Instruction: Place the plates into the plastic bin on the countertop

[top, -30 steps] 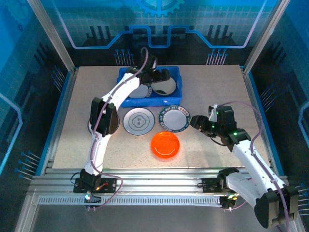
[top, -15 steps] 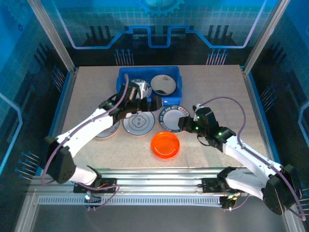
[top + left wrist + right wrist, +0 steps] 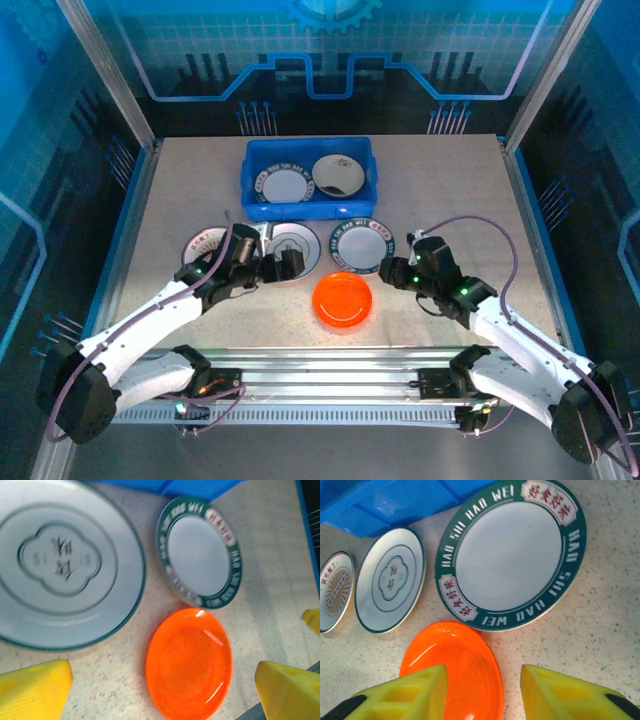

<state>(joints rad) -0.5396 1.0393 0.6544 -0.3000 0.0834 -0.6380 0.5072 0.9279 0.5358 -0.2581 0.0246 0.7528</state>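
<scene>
The blue plastic bin (image 3: pixel 306 211) stands at the back of the countertop (image 3: pixel 450 180) with two plates in it, one with a patterned rim (image 3: pixel 285 184) and a grey-white one (image 3: pixel 338 174). In front of it lie a grey-white plate (image 3: pixel 298 240), a dark-green-rimmed plate (image 3: pixel 362 243) and an orange plate (image 3: pixel 342 299). My left gripper (image 3: pixel 285 262) is open over the grey-white plate's near edge. In the left wrist view the left gripper (image 3: pixel 161 682) hangs wide with the orange plate (image 3: pixel 189 662) ahead of it. My right gripper (image 3: pixel 485 690) is open, above the counter by the dark-green-rimmed plate's right edge.
A small red-patterned plate (image 3: pixel 203 243) lies at the left, partly under my left arm. Aluminium rails (image 3: pixel 330 365) run along the near edge and blue edging frames both sides. Bare counter lies right of the bin.
My left arm has pulled back out of the bin toward the near left, its gripper now over the grey-white plate. My right gripper has moved slightly left and narrowed.
</scene>
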